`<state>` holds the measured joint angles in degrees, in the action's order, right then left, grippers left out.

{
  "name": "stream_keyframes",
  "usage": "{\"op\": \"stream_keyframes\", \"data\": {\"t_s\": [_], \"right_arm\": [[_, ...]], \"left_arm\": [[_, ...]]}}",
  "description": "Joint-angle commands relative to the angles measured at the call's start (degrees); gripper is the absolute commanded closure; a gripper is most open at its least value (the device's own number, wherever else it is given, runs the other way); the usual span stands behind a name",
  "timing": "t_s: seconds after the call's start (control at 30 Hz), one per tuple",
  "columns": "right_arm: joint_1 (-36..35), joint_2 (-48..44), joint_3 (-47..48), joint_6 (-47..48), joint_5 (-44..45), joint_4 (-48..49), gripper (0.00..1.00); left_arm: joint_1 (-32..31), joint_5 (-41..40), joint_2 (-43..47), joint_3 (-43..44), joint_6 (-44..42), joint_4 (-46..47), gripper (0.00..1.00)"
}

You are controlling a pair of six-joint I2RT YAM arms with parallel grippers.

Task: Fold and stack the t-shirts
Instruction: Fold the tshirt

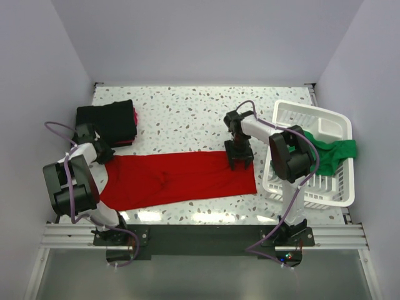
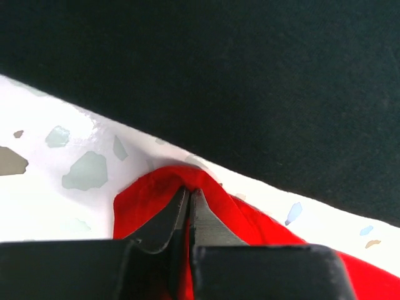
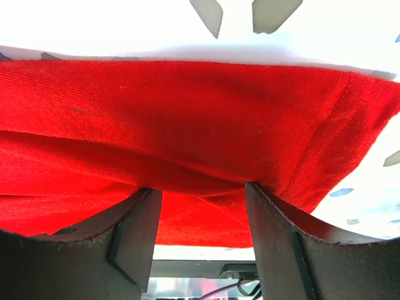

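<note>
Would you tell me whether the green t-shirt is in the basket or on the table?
In the basket: the green t-shirt lies bunched inside the white basket, with part of it spilling over the rim.

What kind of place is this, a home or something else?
Probably a robot test booth in a laboratory, not a home: plain white walls close in a speckled tabletop, and two robot arms are bolted to a metal rail.

The red shirt [image 1: 181,178] lay flat as a long band along the near edge. The black shirt [image 1: 106,119] sat folded at the far-left corner. The green shirt [image 1: 337,152] hung crumpled over the basket [image 1: 342,181] at the right edge.
</note>
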<state>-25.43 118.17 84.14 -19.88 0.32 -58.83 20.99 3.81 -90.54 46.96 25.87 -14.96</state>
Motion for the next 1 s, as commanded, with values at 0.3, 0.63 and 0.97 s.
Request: {"op": "stream_keyframes", "data": {"t_s": [0.3, 0.63, 0.97], "right_arm": [[0.3, 5.1, -0.3, 0.0, 0.9, 0.1, 0.40], [0.3, 6.4, 0.9, -0.1, 1.3, -0.6, 0.40], [0.2, 7.0, 1.0, 0.0, 1.4, -0.7, 0.39]], "left_arm": [[0.5, -4.7, 0.2, 1.2, -3.3, 1.6, 1.00], [0.5, 1.1, -1.8, 4.2, -8.5, 2.6, 1.00], [0.5, 0.0, -1.9, 5.7, -9.3, -0.3, 0.94]]}}
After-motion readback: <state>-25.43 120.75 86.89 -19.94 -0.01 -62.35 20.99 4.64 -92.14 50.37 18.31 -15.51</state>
